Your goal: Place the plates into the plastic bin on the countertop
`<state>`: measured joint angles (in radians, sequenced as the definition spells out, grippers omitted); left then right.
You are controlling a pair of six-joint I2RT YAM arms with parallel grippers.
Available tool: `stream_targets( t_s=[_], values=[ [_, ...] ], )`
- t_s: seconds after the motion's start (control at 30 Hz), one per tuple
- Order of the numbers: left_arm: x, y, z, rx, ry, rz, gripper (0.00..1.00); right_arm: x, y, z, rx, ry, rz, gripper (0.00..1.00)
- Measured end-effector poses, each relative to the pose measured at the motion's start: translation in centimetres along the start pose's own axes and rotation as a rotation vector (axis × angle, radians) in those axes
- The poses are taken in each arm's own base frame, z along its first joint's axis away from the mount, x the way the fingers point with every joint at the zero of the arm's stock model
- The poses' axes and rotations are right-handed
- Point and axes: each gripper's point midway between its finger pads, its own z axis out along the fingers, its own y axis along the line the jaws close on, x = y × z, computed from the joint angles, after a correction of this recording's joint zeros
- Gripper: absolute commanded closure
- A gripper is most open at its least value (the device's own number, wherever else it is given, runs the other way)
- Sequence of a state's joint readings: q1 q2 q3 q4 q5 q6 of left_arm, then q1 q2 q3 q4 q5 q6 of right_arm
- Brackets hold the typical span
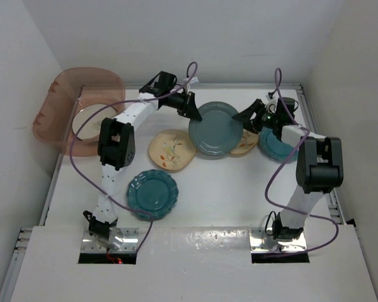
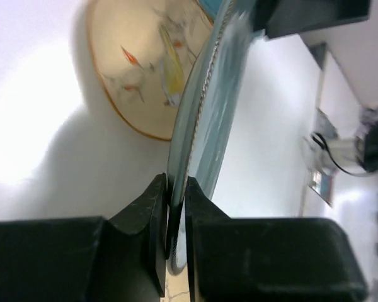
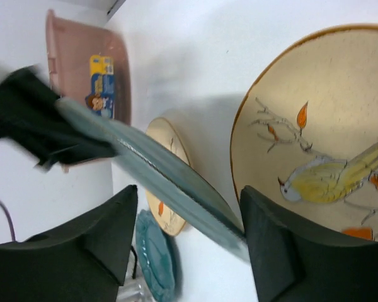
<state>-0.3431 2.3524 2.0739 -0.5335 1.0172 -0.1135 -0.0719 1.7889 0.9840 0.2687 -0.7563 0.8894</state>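
1. Top external view: the large translucent pink plastic bin (image 1: 57, 107) stands at the far left corner of the white glossy countertop (image 1: 227, 201). One pale round plate (image 1: 87, 118) appears to lie inside it, so I judge one plate delivered. The left gripper (image 1: 192, 108) holds the round grey-green ceramic plate (image 1: 215, 129) by its left rim at mid-counter, well apart from the bin. The right gripper (image 1: 247, 117) sits at the plate's right rim. Four plates lie on the counter:
   - a cream bird-painted plate (image 1: 172, 150);
   - a second cream plate (image 1: 244, 146), partly under the grey-green plate;
   - a teal scalloped plate (image 1: 152, 192) near the left arm;
   - another teal plate (image 1: 274, 145) under the right arm.
2. Left wrist view: the left claw's black fingers (image 2: 145, 207) are pressed onto the grey-green plate's rim, pinching it. The plate is seen edge-on above the cream bird-painted plate.
3. Right wrist view: the right claw's fingers (image 3: 107, 233) stand spread, with the plate's rim passing between them unclamped. The bin shows far off.
4. Judgement: most of the work is left, meaning this carry plus the four plates on the counter.
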Motion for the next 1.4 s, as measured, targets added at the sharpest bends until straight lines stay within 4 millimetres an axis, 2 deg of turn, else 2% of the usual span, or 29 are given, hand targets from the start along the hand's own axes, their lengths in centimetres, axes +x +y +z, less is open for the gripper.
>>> stream_targets(
  t_s=[0.17, 0.33, 0.47, 0.53, 0.57, 0.63, 0.7, 0.77, 0.8, 0.83, 0.9, 0.93, 1.0, 1.03, 1.2, 1.3, 1.37, 1.4],
  values=[
    [-4.9, -1.1, -2.8, -0.141, -0.094, 0.128, 1.00, -1.3, -0.7, 1.5, 0.060, 0.019, 0.037, 0.29],
    [-7.9, 0.0, -6.5, -0.238, -0.169, 0.153, 1.00, -1.3, -1.5, 1.3, 0.108, 0.018, 0.070, 0.28],
    [-10.9, 1.1, -11.8, -0.325, -0.254, 0.144, 1.00, -1.3, -2.2, 1.0, 0.147, 0.012, 0.096, 0.27],
    [-13.2, 1.5, -16.6, -0.373, -0.337, 0.148, 1.00, -1.2, -2.3, 0.9, 0.160, 0.013, 0.101, 0.27],
    [-14.0, 1.9, -19.7, -0.409, -0.384, 0.149, 1.00, -1.1, -2.2, 0.8, 0.165, 0.012, 0.101, 0.27],
    [-14.9, 2.9, -26.5, -0.501, -0.473, 0.142, 1.00, -0.9, -1.8, 0.7, 0.174, 0.016, 0.088, 0.27],
    [-14.7, 4.1, -35.2, -0.635, -0.574, 0.118, 1.00, -0.4, -1.0, 0.7, 0.174, 0.027, 0.065, 0.27],
    [-13.1, 4.9, -43.1, -0.776, -0.660, 0.084, 1.00, 0.1, 0.2, 1.1, 0.165, 0.044, 0.037, 0.27],
    [-11.7, 5.4, -47.3, -0.862, -0.702, 0.056, 1.00, 0.3, 0.9, 1.5, 0.158, 0.051, 0.021, 0.27],
    [-10.2, 5.7, -50.6, -0.931, -0.733, 0.026, 1.00, 0.4, 1.4, 1.7, 0.151, 0.058, 0.009, 0.27],
    [-6.8, 6.5, -55.9, -1.064, -0.775, -0.046, 1.00, 0.8, 2.4, 2.1, 0.143, 0.076, -0.005, 0.27],
    [-5.1, 7.0, -57.4, -1.113, -0.777, -0.080, 1.00, 0.8, 3.2, 2.5, 0.132, 0.081, -0.021, 0.28],
    [-2.5, 8.5, -58.2, -1.162, -0.757, -0.140, 1.00, 0.4, 4.1, 2.9, 0.118, 0.081, -0.038, 0.28],
    [-1.4, 9.3, -57.8, -1.169, -0.739, -0.172, 1.00, 0.1, 4.4, 3.0, 0.114, 0.079, -0.043, 0.28],
    [3.7, 13.4, -52.3, -1.092, -0.609, -0.343, 1.00, -0.2, 4.2, 3.5, 0.122, 0.085, -0.040, 0.28],
    [5.2, 14.9, -49.8, -1.041, -0.564, -0.396, 1.00, 0.3, 3.5, 3.7, 0.143, 0.107, -0.022, 0.28],
    [5.9, 15.5, -49.0, -1.027, -0.555, -0.414, 0.99, 0.5, 3.1, 3.8, 0.153, 0.117, -0.014, 0.28],
    [6.1, 15.6, -48.9, -1.022, -0.555, -0.419, 0.94, 0.6, 3.0, 3.8, 0.156, 0.120, -0.012, 0.28]
  ],
)
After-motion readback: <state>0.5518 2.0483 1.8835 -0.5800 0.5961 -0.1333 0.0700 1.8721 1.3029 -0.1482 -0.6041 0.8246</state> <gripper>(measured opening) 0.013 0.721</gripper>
